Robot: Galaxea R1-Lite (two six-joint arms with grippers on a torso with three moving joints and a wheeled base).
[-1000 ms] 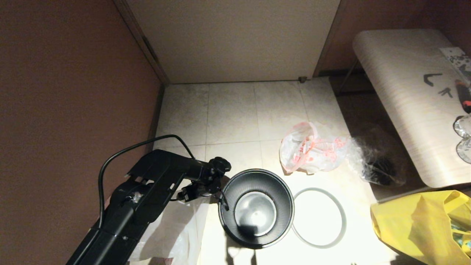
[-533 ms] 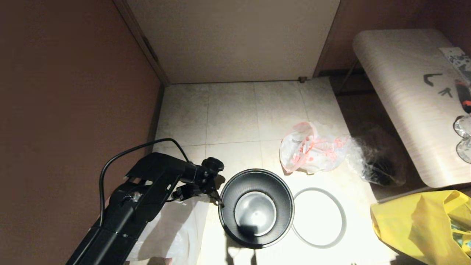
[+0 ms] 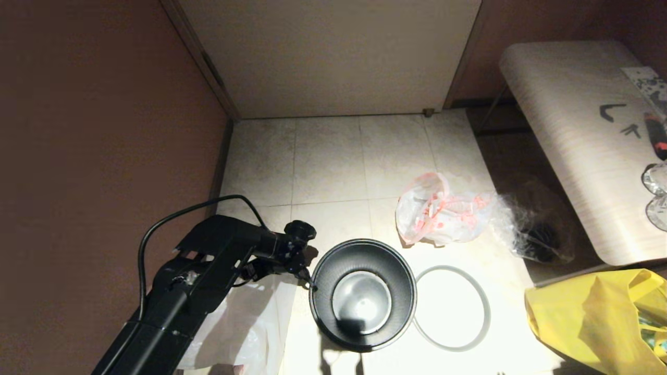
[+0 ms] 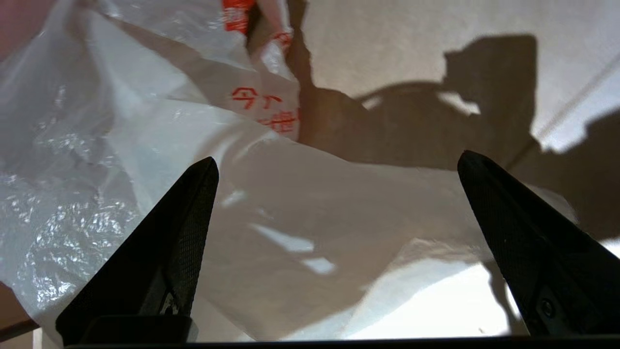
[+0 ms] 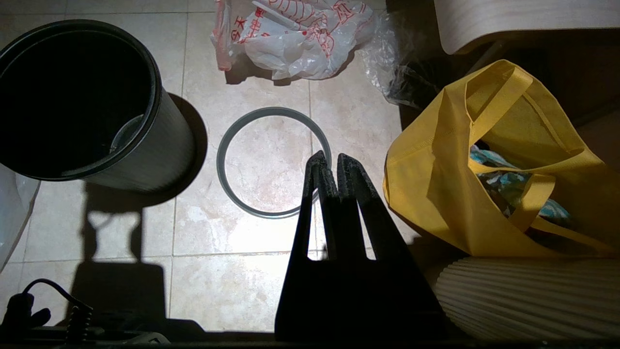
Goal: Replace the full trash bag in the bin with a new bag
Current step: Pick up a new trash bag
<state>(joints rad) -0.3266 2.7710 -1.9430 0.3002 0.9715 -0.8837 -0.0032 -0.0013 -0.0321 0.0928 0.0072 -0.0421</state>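
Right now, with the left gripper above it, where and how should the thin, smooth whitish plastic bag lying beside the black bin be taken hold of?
The thin whitish plastic bag lies slack on the floor left of the round black bin. The left gripper hangs open over it, so coming straight down and pinching a raised fold of film looks best; the flat areas likely offer nothing to close on. The right gripper is shut, away from it.

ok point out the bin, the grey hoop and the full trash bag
bin (image 3: 404,276): head view, inner wall.
grey hoop (image 3: 485,312): head view, its right arc on the floor.
full trash bag (image 3: 435,219): head view, lumpy middle.
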